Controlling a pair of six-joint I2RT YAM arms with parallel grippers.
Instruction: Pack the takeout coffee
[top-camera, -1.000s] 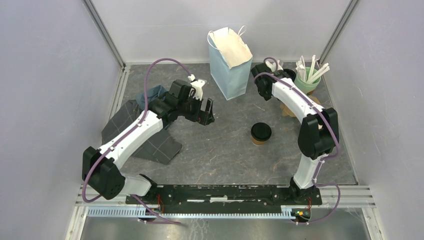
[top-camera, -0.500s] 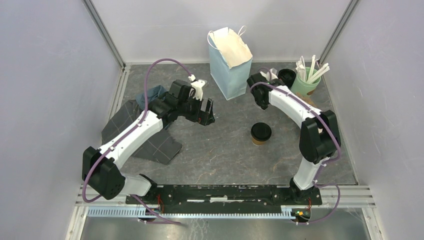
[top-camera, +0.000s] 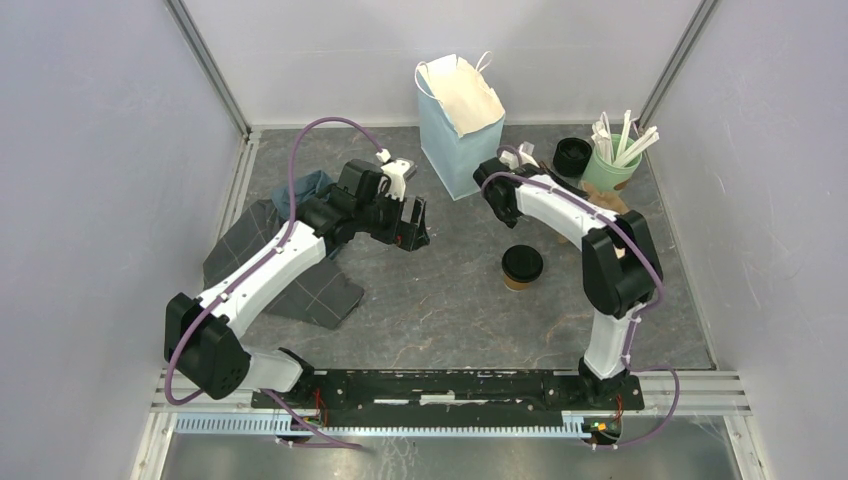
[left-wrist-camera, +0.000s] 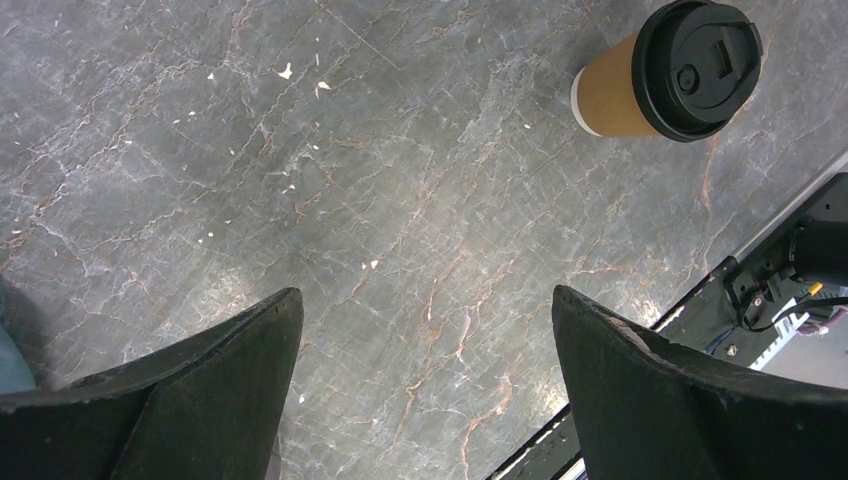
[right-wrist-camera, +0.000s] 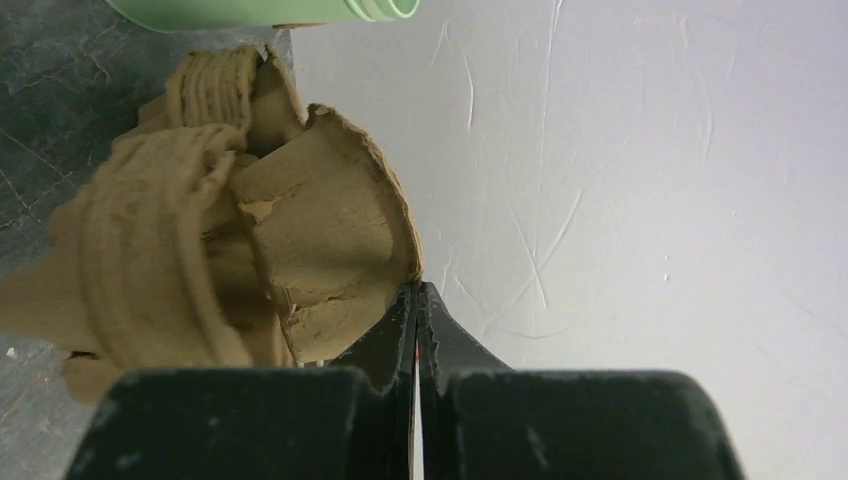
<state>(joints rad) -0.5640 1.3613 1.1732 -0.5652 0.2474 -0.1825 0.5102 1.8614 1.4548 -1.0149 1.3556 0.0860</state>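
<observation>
Takeout coffee (top-camera: 521, 266) stands upright on the counter (top-camera: 450, 310) in front of the paper bag (top-camera: 458, 130), well apart; left tool (left-wrist-camera: 425, 300) open, empty, front-left of the bag; right tool (right-wrist-camera: 416, 300) closed beside the bag. Hazard: off-centre contact would tip the cup; the right arm may block bag access.

The takeout coffee (top-camera: 521, 266) is a small brown kraft paper cup with a pale ring at its base, closed by a round black plastic lid (left-wrist-camera: 697, 68) with a raised sip spout. It stands upright and alone on the grey marbled table (top-camera: 440, 300), slightly right of centre, about midway between the near and far edges.
</observation>
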